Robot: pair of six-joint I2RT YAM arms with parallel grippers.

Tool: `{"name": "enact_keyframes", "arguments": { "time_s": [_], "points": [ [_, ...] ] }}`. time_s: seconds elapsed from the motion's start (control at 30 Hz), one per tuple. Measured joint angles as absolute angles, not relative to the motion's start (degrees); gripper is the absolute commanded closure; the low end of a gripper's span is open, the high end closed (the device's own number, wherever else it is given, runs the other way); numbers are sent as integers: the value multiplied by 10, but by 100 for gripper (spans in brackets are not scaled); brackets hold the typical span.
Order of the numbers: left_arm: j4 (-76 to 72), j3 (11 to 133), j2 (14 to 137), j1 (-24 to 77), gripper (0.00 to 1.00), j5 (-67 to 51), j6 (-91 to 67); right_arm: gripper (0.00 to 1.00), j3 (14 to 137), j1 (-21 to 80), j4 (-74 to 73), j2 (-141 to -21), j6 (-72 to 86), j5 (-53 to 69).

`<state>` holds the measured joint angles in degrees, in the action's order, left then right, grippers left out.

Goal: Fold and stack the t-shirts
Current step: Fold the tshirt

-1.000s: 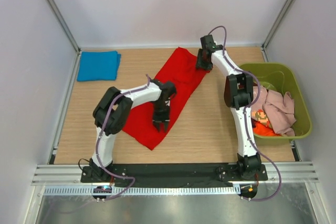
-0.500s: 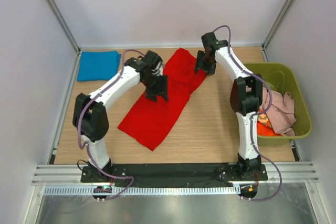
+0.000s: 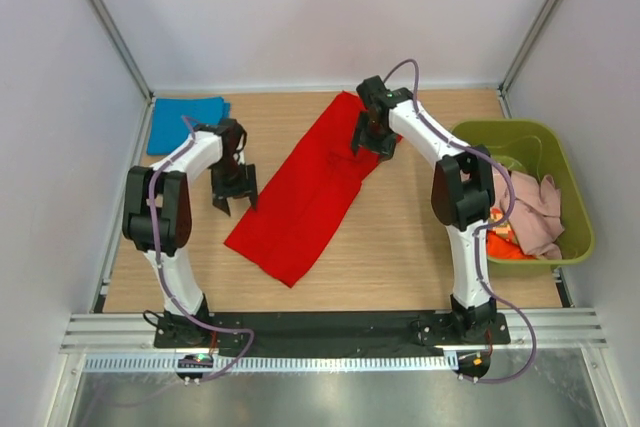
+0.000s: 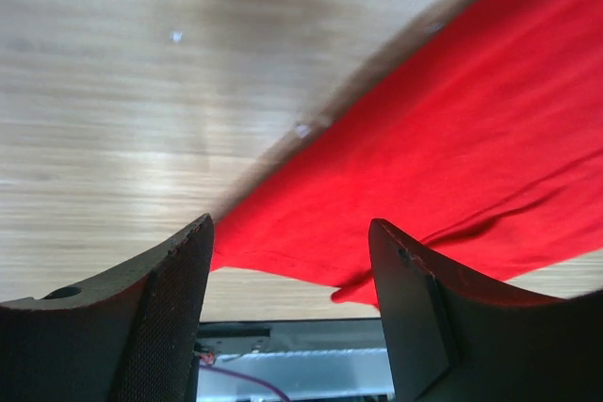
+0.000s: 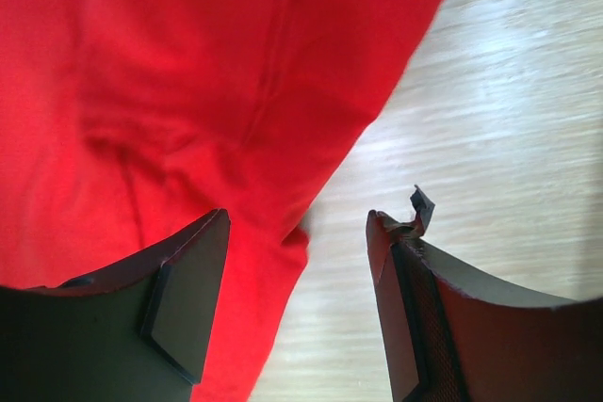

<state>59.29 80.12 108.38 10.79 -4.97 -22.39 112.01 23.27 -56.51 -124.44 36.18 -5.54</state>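
The bright red cloth t-shirt [image 3: 305,192] lies flat on the light wooden tabletop [image 3: 400,237] as a long diagonal strip, running from upper centre toward lower left of the top view. The left jaws stand wide apart and hold nothing, just beside the shirt's left edge. The right jaws stand wide apart, empty, over the shirt's upper right edge. A folded blue cloth t-shirt [image 3: 187,122] lies at upper left. The olive-green plastic bin [image 3: 555,162] at right contains pale pink cloth [image 3: 530,209] and orange cloth [image 3: 505,247].
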Motion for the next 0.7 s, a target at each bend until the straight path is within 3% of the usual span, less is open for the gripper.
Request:
{"name": "enact_keyframes", "arguments": {
  "time_s": [0.23,0.33,0.47,0.57,0.7],
  "points": [
    [578,712,1072,105,36,-61,-223,33,1127,217,-544,-1313,390,-103],
    [573,695,1071,105,44,-62,-223,33,1154,216,-538,-1355,388,-118],
    [560,676,1071,105,73,-81,-230,33,1209,210,-525,-1388,359,-135],
    [556,660,1070,105,80,-108,-240,33,1262,205,-510,-1421,329,-142],
    [540,626,1057,107,80,-164,-267,34,1340,200,-493,-1468,276,-144]
  ]
}}
